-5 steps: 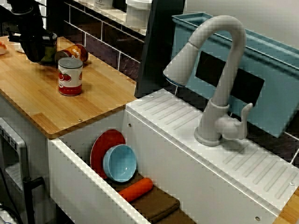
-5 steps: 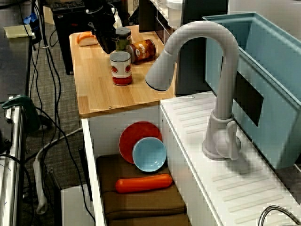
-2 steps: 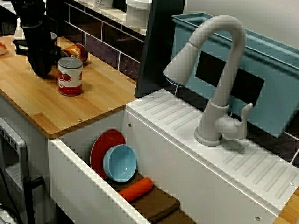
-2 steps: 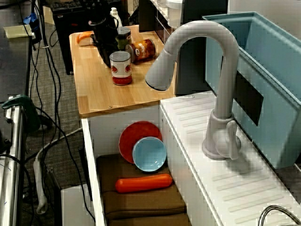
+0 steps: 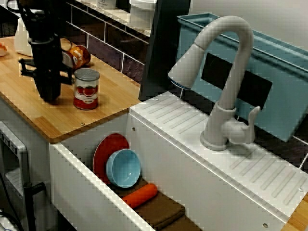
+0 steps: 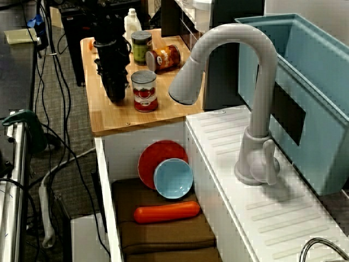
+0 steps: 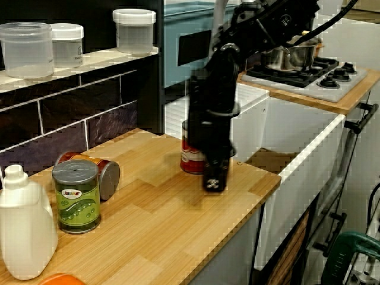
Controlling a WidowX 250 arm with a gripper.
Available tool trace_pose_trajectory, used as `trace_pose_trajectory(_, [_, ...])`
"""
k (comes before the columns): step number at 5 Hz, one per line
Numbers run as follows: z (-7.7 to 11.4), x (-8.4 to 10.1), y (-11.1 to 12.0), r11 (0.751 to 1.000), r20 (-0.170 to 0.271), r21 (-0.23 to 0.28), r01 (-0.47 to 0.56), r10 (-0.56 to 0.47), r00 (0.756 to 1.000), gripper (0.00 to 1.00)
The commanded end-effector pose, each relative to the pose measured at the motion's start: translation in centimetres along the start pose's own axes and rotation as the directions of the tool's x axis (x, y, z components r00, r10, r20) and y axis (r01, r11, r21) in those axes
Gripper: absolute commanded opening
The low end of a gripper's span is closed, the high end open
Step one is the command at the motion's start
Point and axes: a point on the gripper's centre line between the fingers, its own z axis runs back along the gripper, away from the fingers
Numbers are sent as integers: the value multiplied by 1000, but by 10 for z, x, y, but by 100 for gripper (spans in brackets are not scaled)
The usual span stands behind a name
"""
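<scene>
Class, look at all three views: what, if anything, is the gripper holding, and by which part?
Nothing that shows: the gripper points down beside the red can, not around it; whether they touch cannot be told.

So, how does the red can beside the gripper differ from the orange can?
The red can stands upright; the orange can lies on its side. The red can has a red and white label; the orange can's is orange-brown. Both are cans on the wooden counter.
</scene>
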Motion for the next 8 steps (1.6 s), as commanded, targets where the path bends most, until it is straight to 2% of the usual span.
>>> trace_pose_trajectory(1, [19, -41, -45, 999, -41, -12, 41, -42, 998, 0])
trace_pose_trajectory(2, [28, -36, -33, 999, -16, -15, 50, -50, 999, 0])
trace_pose_trajectory(3, [34, -18, -8, 999, 2, -22, 35, -35, 999, 0])
trace_pose_trajectory(4, [43, 0, 13, 999, 52, -34, 5, -3, 999, 0])
trace_pose_trajectory(5, [51, 17, 27, 999, 152, -36, -9, 14, 988, 0])
trace_pose_trajectory(6, [53, 42, 37, 1000, 205, -13, -1, 4, 979, 0])
trace_pose_trajectory(7, [56, 70, 52, 999, 247, -18, -42, 45, 968, 0])
trace_pose_trajectory(8, [54, 93, 54, 996, 257, -26, -81, 85, 963, 0])
